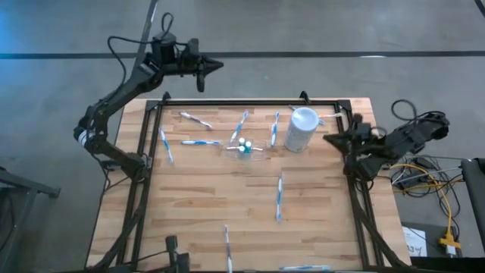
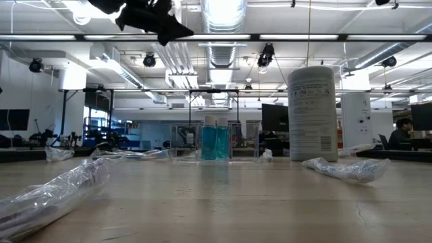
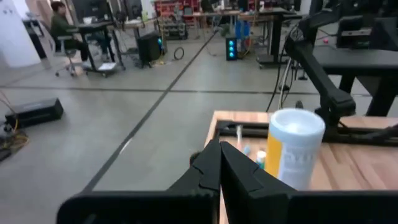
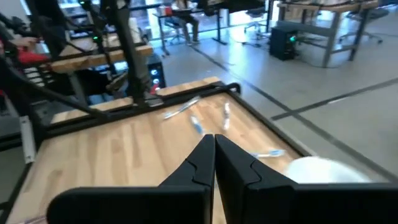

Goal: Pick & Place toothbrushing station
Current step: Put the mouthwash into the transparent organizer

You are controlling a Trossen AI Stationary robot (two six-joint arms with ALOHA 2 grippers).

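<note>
Several thin pale blue-white toothbrushes in clear wrappers lie flat on the wooden table, among them one (image 1: 198, 142) at the far left and one (image 1: 279, 196) in the middle. Small teal white-capped tubes (image 1: 243, 145) stand upright in a small clear holder (image 2: 216, 142). A taller white cylindrical cup (image 1: 301, 130) stands upright to the right of them. My left gripper (image 1: 216, 66) is shut and empty, held high beyond the table's far edge. My right gripper (image 1: 330, 138) is shut and empty, just right of the cup.
A black frame (image 1: 250, 102) runs along the table's far edge and both sides. More wrapped toothbrushes (image 1: 226, 243) lie near the front edge. Cables (image 1: 424, 178) lie off the table's right side. A seated person (image 3: 62, 28) shows far off in the room.
</note>
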